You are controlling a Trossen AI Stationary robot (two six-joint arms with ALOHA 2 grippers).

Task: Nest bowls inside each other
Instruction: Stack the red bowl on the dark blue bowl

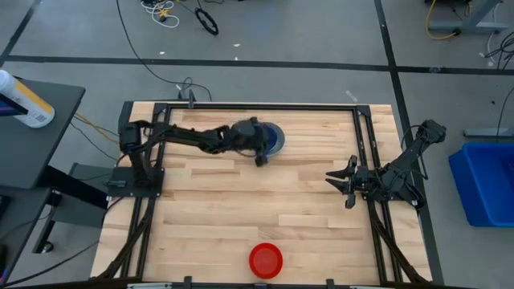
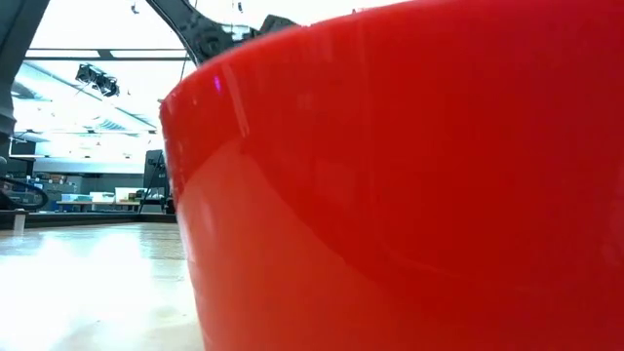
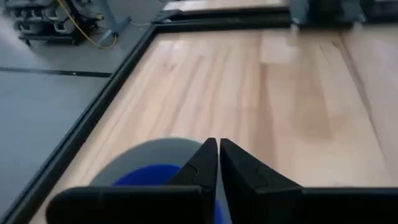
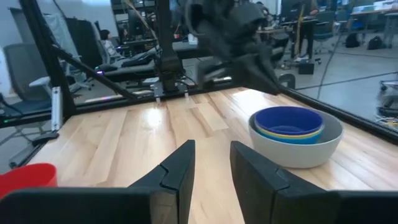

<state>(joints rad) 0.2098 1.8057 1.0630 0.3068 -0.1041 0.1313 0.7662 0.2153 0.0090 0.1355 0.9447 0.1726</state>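
A grey bowl [image 4: 297, 151] stands on the table at the far middle, with yellow, light blue and dark blue bowls [image 4: 288, 119] nested in it; the stack [image 1: 277, 138] also shows from above. My left gripper [image 3: 218, 158] hovers shut just above the stack's near side [image 1: 263, 158], with the grey bowl [image 3: 146, 154] below its fingers and nothing between them. A red bowl [image 1: 266, 260] sits alone on its base by the near edge and fills the low view [image 2: 409, 185]. My right gripper [image 4: 211, 167] waits open at the table's right [image 1: 341, 182].
A black frame [image 1: 241, 105] runs round the wooden table top. A broad stretch of bare wood [image 1: 241, 201] lies between the stack and the red bowl. A blue bin [image 1: 490, 181] stands off the table at the right.
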